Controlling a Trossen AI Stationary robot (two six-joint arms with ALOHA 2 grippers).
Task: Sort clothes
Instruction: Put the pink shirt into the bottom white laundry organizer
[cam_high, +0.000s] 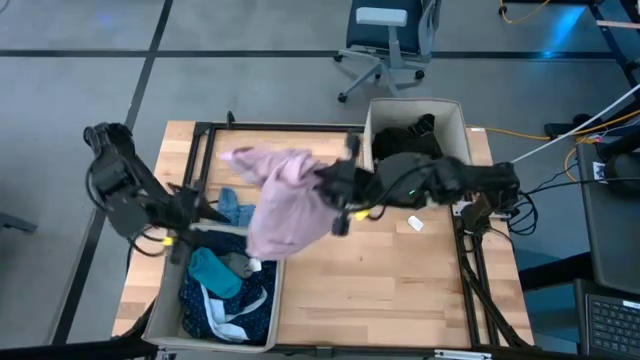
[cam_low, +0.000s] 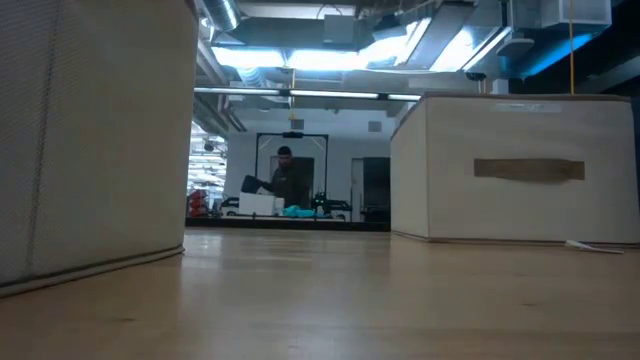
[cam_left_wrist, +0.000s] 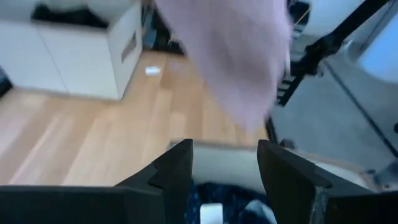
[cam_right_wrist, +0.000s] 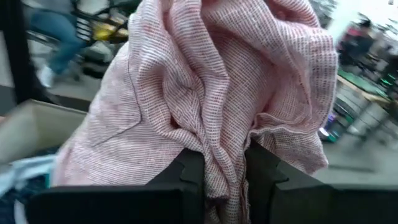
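Observation:
A pink patterned top (cam_high: 283, 203) hangs in the air over the table's middle, and my right gripper (cam_high: 335, 195) is shut on it; in the right wrist view the top (cam_right_wrist: 205, 93) fills the picture. My left gripper (cam_high: 200, 212) stands open above the far end of the near-left bin (cam_high: 272, 310), its fingers (cam_left_wrist: 171, 171) with nothing between them and the top (cam_left_wrist: 236, 56) ahead of them. That bin holds teal, dark blue and white clothes (cam_high: 215, 290). A small blue denim item (cam_high: 236, 208) lies on the table beside the top. Black pieces (cam_high: 410, 140) fill the far-right bin (cam_high: 455, 115). My right gripper pinches a bunched fold of the pink top (cam_right_wrist: 224, 165) between its two fingers, several layers together. The fingers come nearly level from the table's right side. The top is lifted clear of the table and hangs down slack below and beyond the fingers.
A small white tag (cam_high: 415, 223) lies on the bare wood right of centre. A dark frame (cam_high: 470, 270) runs along the table's right side. In the low view the two beige bins (cam_low: 515, 165) (cam_low: 90, 140) stand either side of bare wood; a person stands in the room behind.

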